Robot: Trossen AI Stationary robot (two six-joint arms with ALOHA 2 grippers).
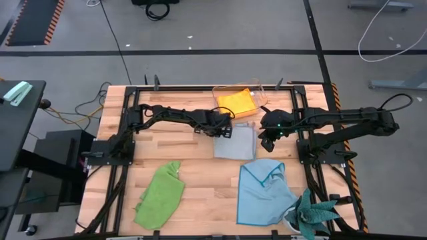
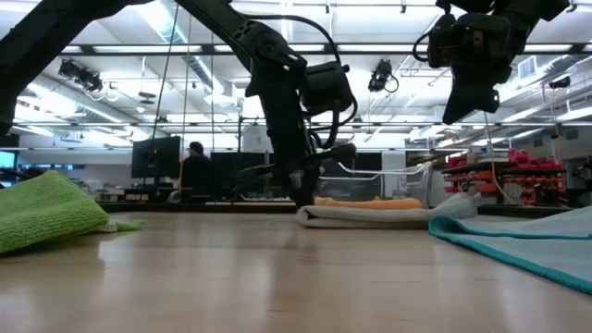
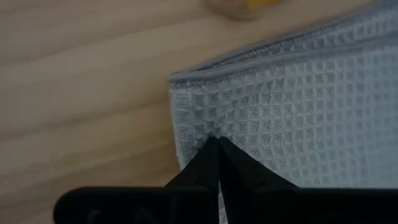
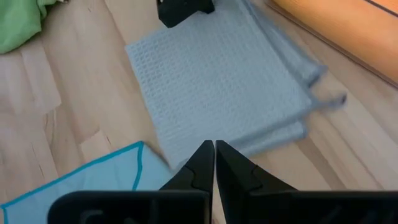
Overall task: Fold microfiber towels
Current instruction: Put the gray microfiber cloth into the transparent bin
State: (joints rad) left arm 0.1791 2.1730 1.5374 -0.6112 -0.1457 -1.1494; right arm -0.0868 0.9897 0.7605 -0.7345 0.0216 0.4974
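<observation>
High view showed left gripper (image 1: pixel 227 131) closed on grey towel (image 1: pixel 235 143) corner; right gripper (image 1: pixel 268 143) closed, empty, above. Cloth soft, limp; best gripped at corners.

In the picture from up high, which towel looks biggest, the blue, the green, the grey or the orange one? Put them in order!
1. Light blue towel, spread widest.
2. Lime green towel, bunched up.
3. Grey towel, folded.
4. Orange-yellow towel, folded inside the clear plastic box.
</observation>
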